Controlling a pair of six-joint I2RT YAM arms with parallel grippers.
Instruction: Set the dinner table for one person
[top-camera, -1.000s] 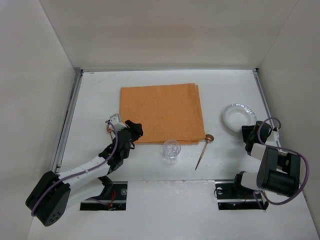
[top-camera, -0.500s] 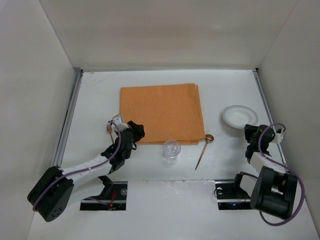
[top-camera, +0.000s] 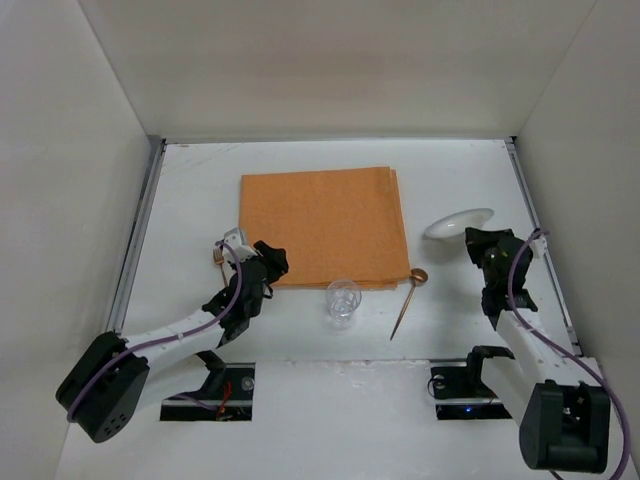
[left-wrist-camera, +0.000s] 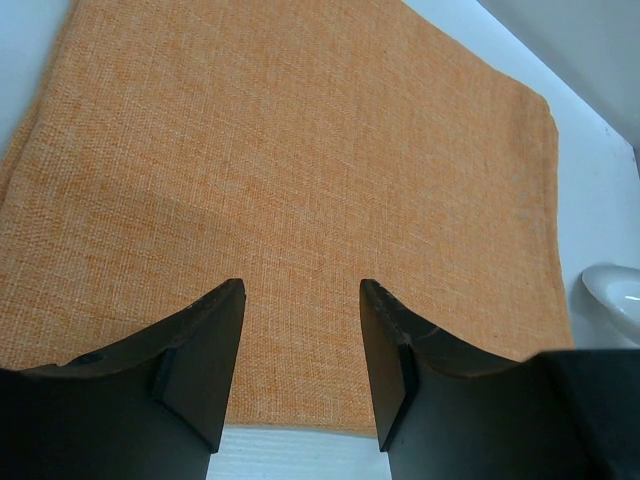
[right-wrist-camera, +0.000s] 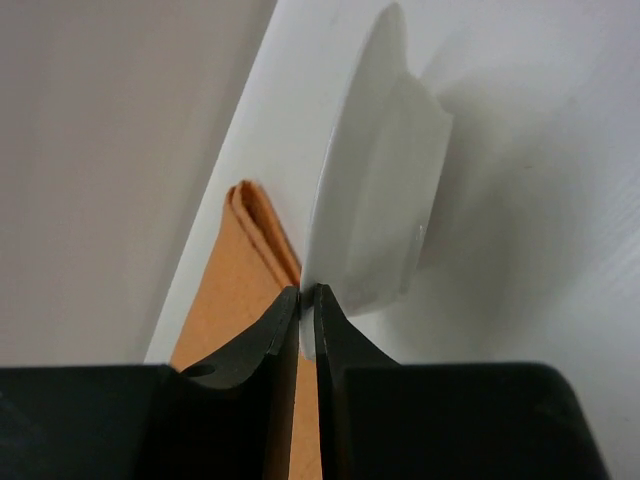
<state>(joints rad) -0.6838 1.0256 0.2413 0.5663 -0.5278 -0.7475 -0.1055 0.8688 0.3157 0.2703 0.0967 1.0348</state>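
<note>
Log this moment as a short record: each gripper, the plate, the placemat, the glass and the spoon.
left gripper: open, holding nothing, over the near edge of the orange placemat
right gripper: shut on the rim of the white plate
plate: tilted, right of the placemat
placemat: flat on the dinner table, nothing on it
glass: upright on the table, just in front of the placemat's near edge
spoon: flat on the table, bowl at the placemat's near right corner
</note>
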